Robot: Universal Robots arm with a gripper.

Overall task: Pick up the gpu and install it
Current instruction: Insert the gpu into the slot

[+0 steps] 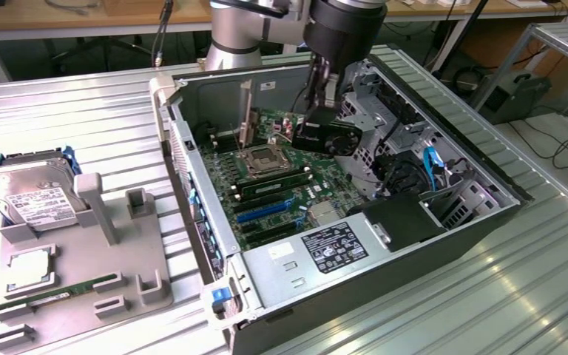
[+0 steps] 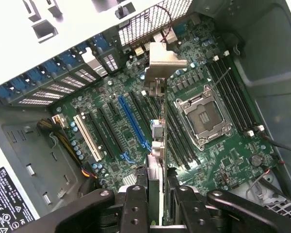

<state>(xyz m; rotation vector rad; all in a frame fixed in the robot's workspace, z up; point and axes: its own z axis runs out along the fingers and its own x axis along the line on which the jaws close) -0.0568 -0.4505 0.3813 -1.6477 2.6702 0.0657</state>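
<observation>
Black fingers of my hand (image 2: 157,194) are pressed together on the gpu (image 2: 156,136), which I hold edge-on: at the lower middle of the wrist view the thin card runs up from between the fingers, and its silver bracket (image 2: 166,58) sits at the upper middle, over the rear grille of the case. In the exterior view my hand (image 1: 316,122) is at the upper centre, down inside the open computer case (image 1: 481,222), just above the green motherboard (image 1: 264,200) and beside the bare processor socket (image 1: 262,159). The card hangs above the board, near the processor socket and the memory slots; whether its edge already touches a slot I cannot tell. To do this step well, I judge that I must keep the card square to the board and its long edge parallel to the chosen slot, with the bracket lined up to the opening in the back wall, and press evenly so neither end seats first. The memory slots (image 2: 233,92) and the socket lie close, so any sideways drift could scrape them. At the left of the exterior view, a hard drive (image 1: 32,196) and a memory stick (image 1: 62,290) rest in their grey fixture (image 1: 131,259) on the tabletop (image 1: 67,111), well apart from my work.
</observation>
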